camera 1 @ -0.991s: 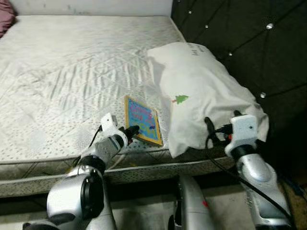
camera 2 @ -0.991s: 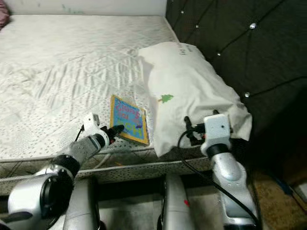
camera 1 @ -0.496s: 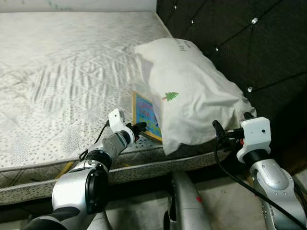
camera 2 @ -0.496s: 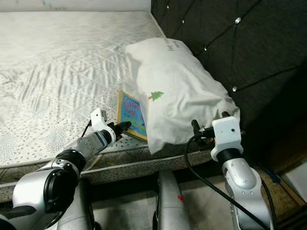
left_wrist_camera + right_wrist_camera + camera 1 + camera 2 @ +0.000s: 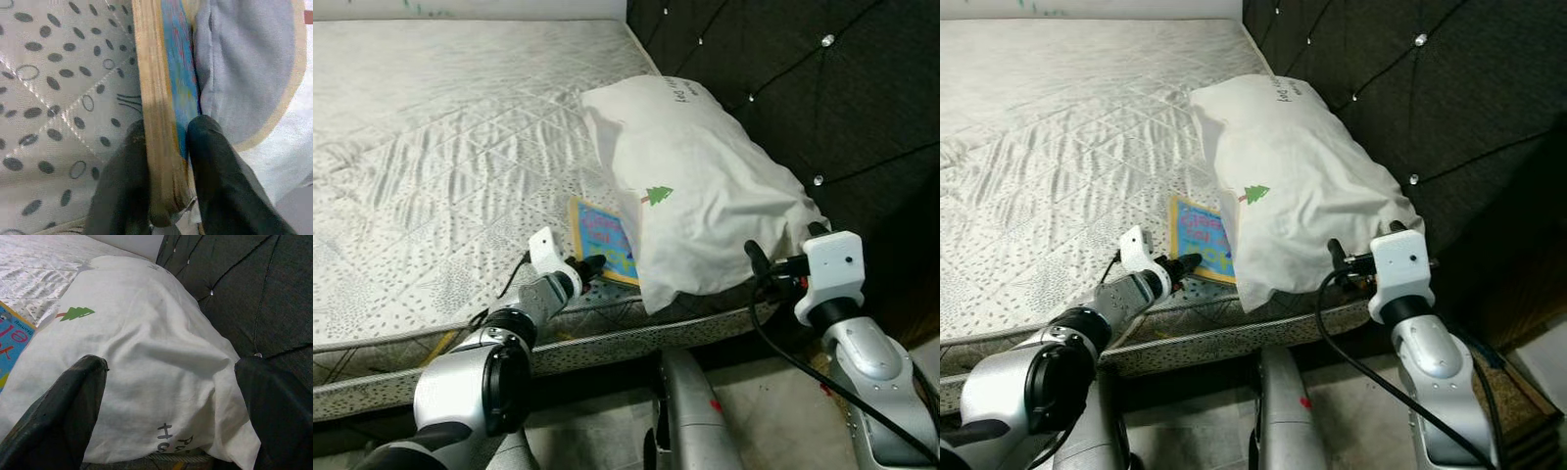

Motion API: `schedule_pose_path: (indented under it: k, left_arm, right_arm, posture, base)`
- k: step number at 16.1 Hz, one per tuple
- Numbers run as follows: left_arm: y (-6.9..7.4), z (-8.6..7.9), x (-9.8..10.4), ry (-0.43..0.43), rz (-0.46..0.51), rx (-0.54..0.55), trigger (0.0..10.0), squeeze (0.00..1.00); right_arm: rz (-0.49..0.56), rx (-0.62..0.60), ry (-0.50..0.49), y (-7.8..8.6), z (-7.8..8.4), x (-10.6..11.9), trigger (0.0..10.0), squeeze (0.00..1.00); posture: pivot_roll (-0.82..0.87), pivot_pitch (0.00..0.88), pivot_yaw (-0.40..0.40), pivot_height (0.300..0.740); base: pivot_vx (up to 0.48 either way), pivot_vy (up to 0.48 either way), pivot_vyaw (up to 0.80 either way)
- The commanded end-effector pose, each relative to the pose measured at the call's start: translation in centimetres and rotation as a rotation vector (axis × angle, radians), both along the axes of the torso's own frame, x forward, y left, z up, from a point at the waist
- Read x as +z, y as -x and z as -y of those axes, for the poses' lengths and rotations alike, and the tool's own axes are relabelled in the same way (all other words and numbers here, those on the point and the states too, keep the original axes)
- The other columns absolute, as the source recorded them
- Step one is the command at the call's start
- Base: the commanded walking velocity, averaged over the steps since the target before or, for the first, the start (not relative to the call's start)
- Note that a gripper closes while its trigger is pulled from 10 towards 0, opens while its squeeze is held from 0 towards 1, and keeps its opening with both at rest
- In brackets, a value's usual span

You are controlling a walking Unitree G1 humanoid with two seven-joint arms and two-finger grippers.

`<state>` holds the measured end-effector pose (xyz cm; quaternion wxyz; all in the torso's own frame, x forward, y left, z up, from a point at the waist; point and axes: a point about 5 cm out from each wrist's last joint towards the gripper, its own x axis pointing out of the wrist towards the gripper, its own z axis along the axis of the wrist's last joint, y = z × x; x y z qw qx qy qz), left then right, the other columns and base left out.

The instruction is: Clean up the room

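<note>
I see 1 bare quilted mattress filling the upper left of the head views, with 1 white pillow lying along its right side, against the dark tufted headboard in the upper right. The pillow carries 1 small green tree print and some dark lettering near its far end. I count 1 picture book, blue cover with a yellow border, lying near the mattress's front edge at lower centre, its right side tucked under the pillow's edge. My left gripper sits at the book's near corner, and in the left wrist view its 2 black fingers are closed on the book, 1 on each side of its thick tan page edge, with the dotted mattress fabric on one side and the pillow cloth on the other. My right gripper hovers at the pillow's near end, at the lower right of the head views; in the right wrist view its 2 fingers stand wide apart with the pillow between and beyond them, and I cannot tell whether they touch it.
</note>
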<state>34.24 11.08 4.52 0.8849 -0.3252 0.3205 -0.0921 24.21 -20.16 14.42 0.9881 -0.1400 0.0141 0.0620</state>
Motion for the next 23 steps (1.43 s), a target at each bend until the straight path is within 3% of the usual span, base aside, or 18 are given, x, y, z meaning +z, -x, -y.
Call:
schedule_pose_path:
  k: [1, 8, 17, 23]
  left_arm:
    - [-0.2, -0.2, 0.2, -0.021, 0.002, 0.005, 10.0, 1.00]
    - [-0.3, -1.6, 0.2, -0.083, 0.008, 0.014, 10.0, 1.00]
    - [1.5, -1.7, -2.0, -0.093, -0.056, 0.009, 10.0, 1.00]
    - [1.5, -3.2, -2.2, -0.181, -0.044, 0.021, 10.0, 1.00]
  right_arm:
    - [0.010, -0.005, 0.009, -0.1, 0.0, 0.4, 10.0, 0.00]
    - [0.018, 0.004, -0.010, -1.1, -0.5, 0.1, 10.0, 0.00]
    - [0.025, 0.035, -0.051, -2.2, -2.2, -0.6, 10.0, 0.00]
    - [0.031, 0.033, -0.085, -2.4, -2.8, -1.3, 10.0, 0.00]
  posture:
    - [-0.33, 0.010, -0.090, 0.536]
    - [-0.28, 0.000, -0.081, 0.536]
    - [-0.23, 0.000, -0.072, 0.536]
    - [-0.18, 0.000, -0.043, 0.536]
  base:
    - [0.000, 0.000, 0.00]
    - [0.000, 0.000, 0.00]
    - [0.000, 0.000, 0.00]
    - [0.000, 0.000, 0.00]
